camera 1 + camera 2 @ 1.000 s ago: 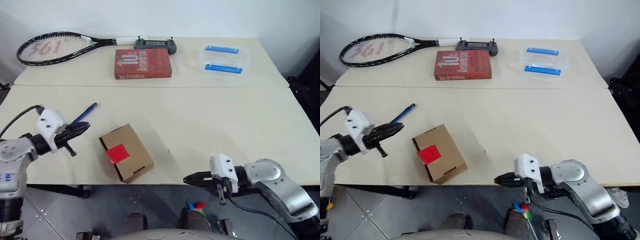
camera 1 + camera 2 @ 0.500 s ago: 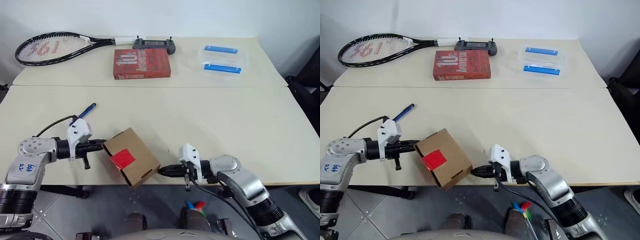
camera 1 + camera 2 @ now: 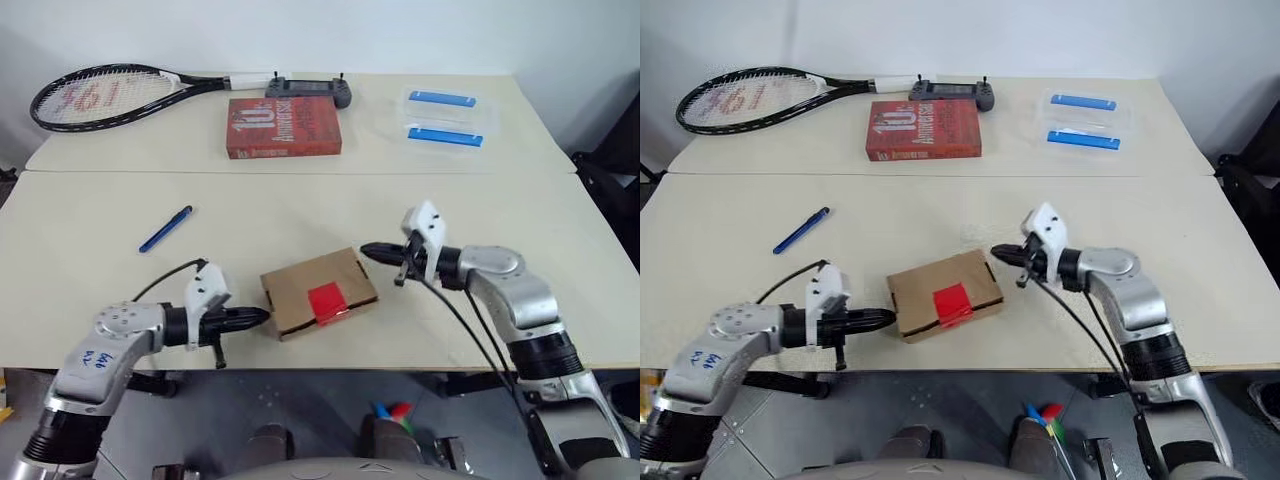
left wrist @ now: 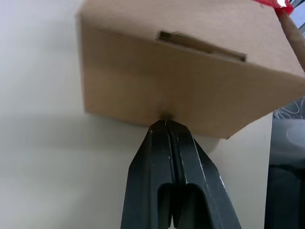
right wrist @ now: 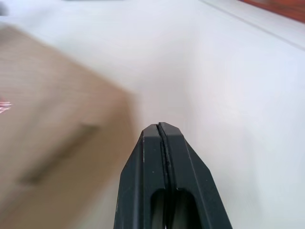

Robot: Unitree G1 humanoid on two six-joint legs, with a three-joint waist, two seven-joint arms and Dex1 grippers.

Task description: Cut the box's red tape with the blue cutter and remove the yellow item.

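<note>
Flanking the box (image 3: 318, 292), both jaws clenched empty; box interior hidden; red tape (image 3: 326, 299) visible

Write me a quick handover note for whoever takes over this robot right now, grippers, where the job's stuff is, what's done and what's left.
Left gripper: shut, empty, tips against the box's left side.
Right gripper: shut, empty, at the box's far right corner.
Box sits near the table's front edge, flaps closed, red tape uncut on top.
Blue cutter lies untouched on the table, left of and beyond the box.
Done: nothing cut.
Left: pick up cutter, slit tape, take out the yellow item.
</note>
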